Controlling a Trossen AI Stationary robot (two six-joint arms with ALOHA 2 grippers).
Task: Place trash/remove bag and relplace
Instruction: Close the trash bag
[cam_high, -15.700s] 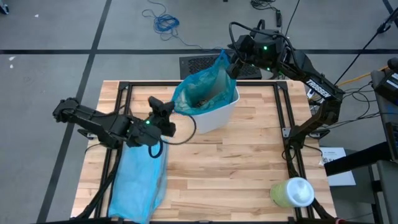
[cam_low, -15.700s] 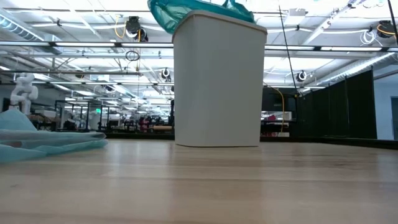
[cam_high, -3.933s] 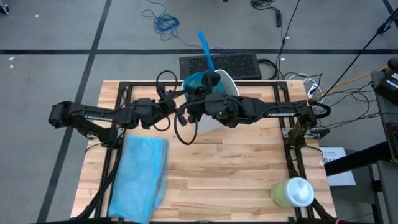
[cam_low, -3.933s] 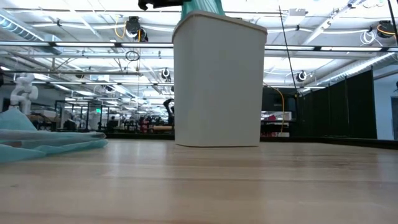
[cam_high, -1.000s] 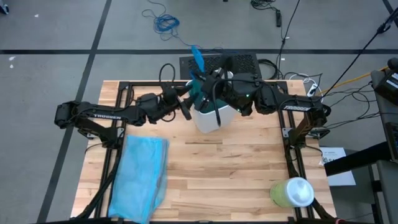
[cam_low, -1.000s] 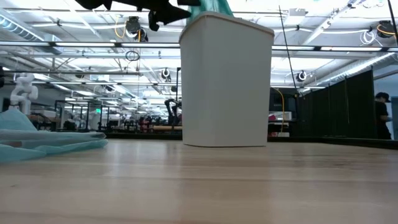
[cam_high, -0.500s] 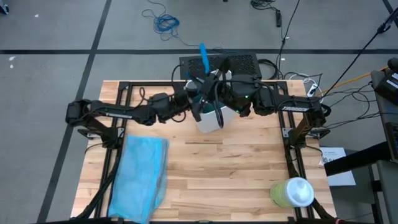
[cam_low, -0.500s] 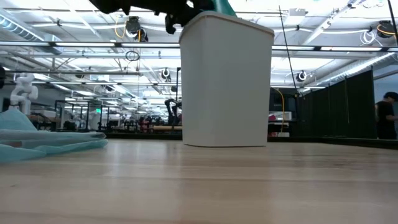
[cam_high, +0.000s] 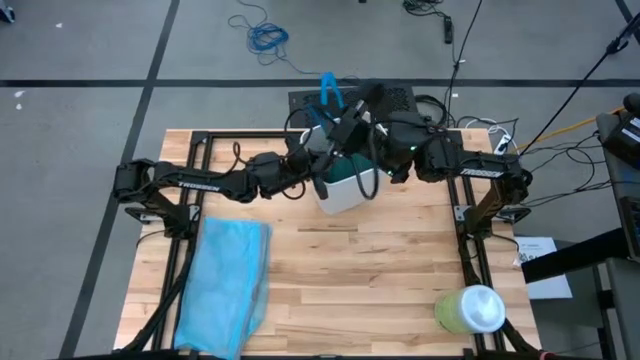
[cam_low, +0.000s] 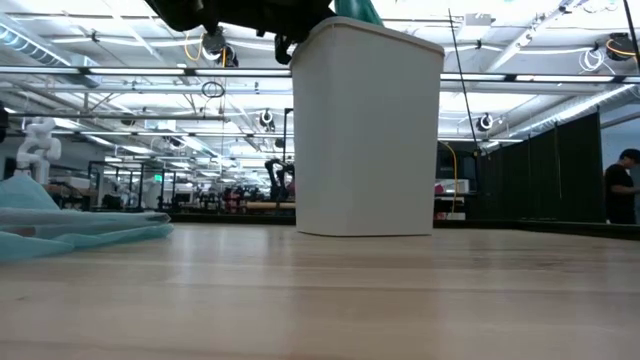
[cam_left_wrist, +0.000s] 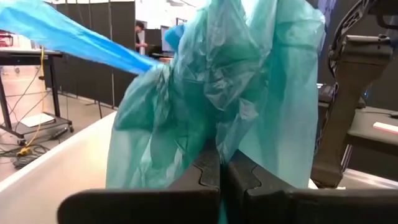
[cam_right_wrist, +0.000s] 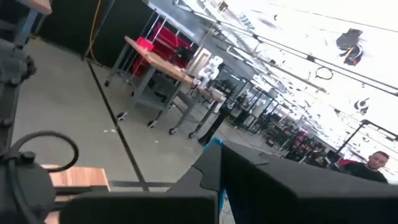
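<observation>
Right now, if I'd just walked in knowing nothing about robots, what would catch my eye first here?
Two dark arms meet over a white bin at the table's far edge. The left gripper is shut on the bunched teal-green bag, and a blue handle sticks up above the bin. The right gripper is there too, shut, with blue plastic showing at its fingertips. A pale blue spare bag lies flat on the table's near left, and a pale-green container sits at the near right.
</observation>
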